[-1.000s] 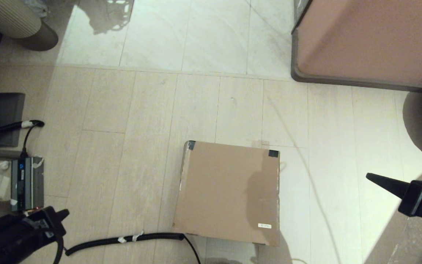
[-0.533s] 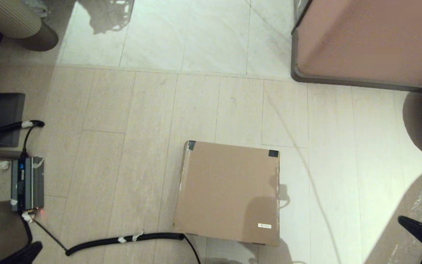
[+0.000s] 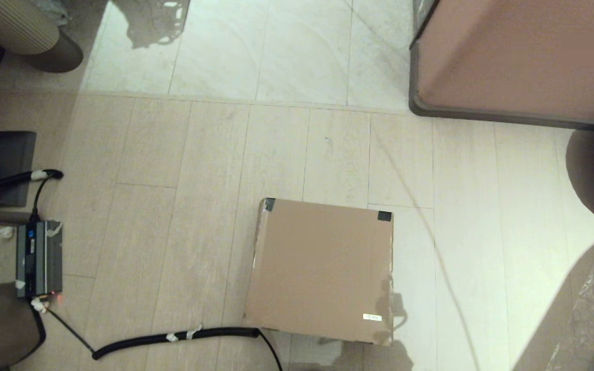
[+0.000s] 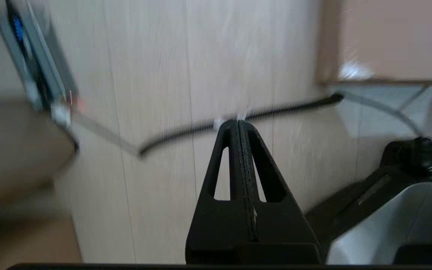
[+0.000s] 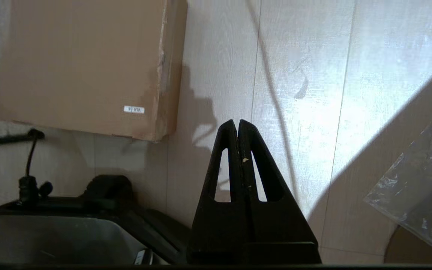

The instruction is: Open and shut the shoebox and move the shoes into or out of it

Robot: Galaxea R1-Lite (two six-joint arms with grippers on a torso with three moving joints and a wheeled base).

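We saw the pinkish cabinet (image 3: 524,56) at the far right, then the shoebox (image 3: 323,270) with its lid down on the floor (image 3: 199,180), a black cable (image 3: 173,337) just beside it. The left gripper (image 4: 238,123) and right gripper (image 5: 237,123) were clenched on nothing, above bare floor.
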